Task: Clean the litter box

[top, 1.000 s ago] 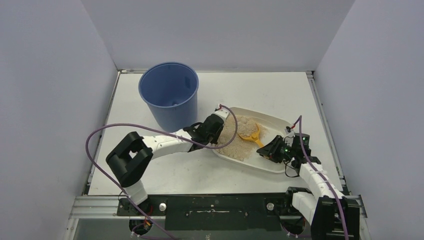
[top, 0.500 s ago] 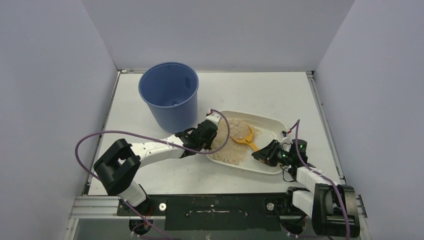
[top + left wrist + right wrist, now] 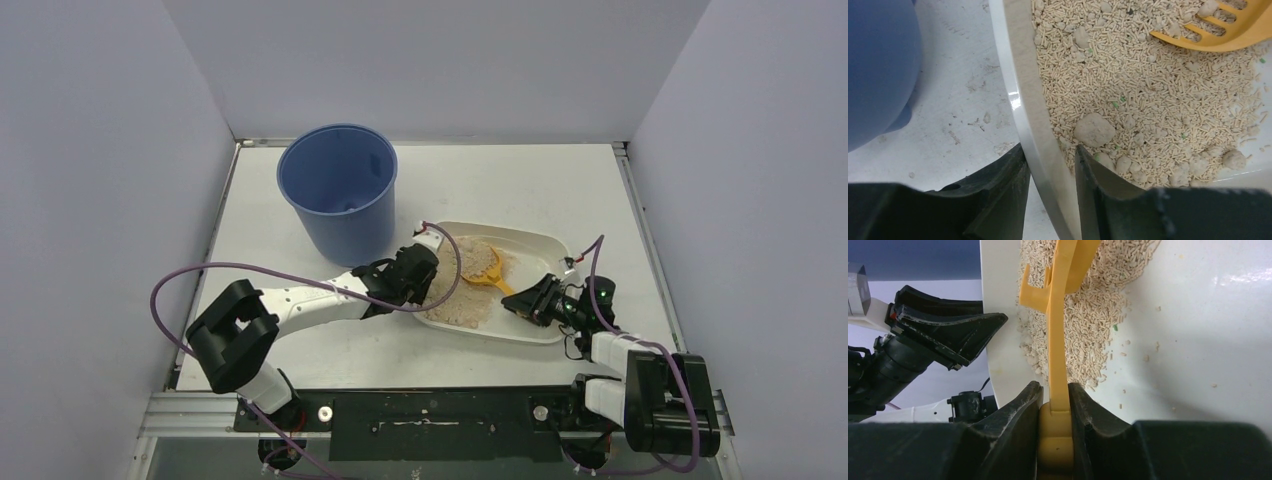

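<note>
Litter box [image 3: 530, 236]: sits on the white table [image 3: 540, 185], right of centre, in the near half. Its left end is close to the foot of the blue bucket [image 3: 339, 185], apart from it.

Contents: tan pellet litter [image 3: 465, 300] banked toward the left end, with the right end of the floor mostly bare white plastic and a few stray pellets. Several pale lumps [image 3: 1093, 129] lie among the pellets near the left wall, along with a few green flecks.

Scoop [image 3: 487, 272]: yellow, slotted, its head resting on the litter heap and its handle running back toward my right side.

My right gripper [image 3: 518, 303]: clenched on the scoop's handle, a finger pressed on each flat side, reaching in over the tray's near right corner.

My left gripper [image 3: 418, 275]: straddles the tray's left wall, one finger outside and one inside over the litter. I cannot tell whether it pinches the wall or only brackets it.

Surface: the tabletop beside the tray is scuffed and speckled with grit in the left wrist view, glossy where light catches it. A black rail [image 3: 430, 410] runs along the near edge, carrying both arm bases.

Room: plain pale walls [image 3: 430, 60] close the table in at the back and on both sides. Purple cables [image 3: 200, 270] loop off each arm.
</note>
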Motion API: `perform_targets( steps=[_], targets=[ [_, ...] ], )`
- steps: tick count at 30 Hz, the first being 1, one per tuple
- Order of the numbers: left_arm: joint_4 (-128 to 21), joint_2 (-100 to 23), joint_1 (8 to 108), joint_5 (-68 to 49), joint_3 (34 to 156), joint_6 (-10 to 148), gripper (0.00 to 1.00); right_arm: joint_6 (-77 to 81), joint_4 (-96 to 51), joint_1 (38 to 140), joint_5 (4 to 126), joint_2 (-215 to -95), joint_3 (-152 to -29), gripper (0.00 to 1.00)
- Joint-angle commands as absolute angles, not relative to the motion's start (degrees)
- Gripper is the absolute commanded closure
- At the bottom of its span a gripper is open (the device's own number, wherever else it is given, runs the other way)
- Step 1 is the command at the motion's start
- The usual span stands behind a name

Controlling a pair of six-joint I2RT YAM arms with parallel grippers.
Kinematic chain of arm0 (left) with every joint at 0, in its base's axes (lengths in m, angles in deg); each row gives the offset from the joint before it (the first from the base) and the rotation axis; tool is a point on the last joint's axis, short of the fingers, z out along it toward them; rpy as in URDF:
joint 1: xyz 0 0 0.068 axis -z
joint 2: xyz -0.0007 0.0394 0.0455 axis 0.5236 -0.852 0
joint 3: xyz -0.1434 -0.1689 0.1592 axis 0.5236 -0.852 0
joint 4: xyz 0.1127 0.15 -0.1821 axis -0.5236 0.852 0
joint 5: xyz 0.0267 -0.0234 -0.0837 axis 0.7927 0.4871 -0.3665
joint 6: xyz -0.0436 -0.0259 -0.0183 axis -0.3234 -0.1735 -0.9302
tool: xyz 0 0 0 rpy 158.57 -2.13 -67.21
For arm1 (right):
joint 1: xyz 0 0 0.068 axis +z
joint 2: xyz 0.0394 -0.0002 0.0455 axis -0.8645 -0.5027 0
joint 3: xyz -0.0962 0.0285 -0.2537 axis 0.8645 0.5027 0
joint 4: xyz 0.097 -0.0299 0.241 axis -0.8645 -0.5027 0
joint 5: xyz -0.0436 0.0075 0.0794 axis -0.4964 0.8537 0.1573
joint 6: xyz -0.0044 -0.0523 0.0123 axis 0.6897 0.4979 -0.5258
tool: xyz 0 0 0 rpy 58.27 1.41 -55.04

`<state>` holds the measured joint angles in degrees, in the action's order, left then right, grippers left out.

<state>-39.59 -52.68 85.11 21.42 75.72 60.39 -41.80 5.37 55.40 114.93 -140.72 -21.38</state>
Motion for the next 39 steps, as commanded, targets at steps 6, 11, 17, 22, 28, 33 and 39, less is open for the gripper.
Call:
perform_targets(
  steps=[6,11,17,22,28,33,39],
  targets=[
    [-38.3,-49.5,86.2,23.9,79.9,59.2,0.49,-44.5,13.1,54.9,113.0,-135.0,-20.0,1.00],
    [-37.5,-47.7,86.3,25.2,80.4,58.5,0.41,-48.3,17.1,54.9,113.6,-133.8,-18.3,1.00],
    [-37.0,-45.1,86.2,26.1,81.2,58.3,0.36,-53.3,24.4,54.9,115.1,-132.9,-16.5,1.00],
    [-37.0,-43.5,86.2,25.7,81.8,58.1,0.34,-55.2,26.6,54.9,116.0,-132.0,-16.0,1.00],
    [-36.7,-42.6,86.2,25.4,82.8,57.9,0.32,-55.8,27.2,55.0,116.9,-130.6,-15.3,1.00],
    [-36.2,-42.5,86.2,25.2,84.2,58.1,0.29,-56.9,28.4,55.0,118.5,-129.0,-15.3,1.00],
    [-34.2,-40.8,86.3,24.9,87.3,59.6,0.22,-59.8,31.0,55.1,120.0,-126.5,-12.9,1.00]
  ],
)
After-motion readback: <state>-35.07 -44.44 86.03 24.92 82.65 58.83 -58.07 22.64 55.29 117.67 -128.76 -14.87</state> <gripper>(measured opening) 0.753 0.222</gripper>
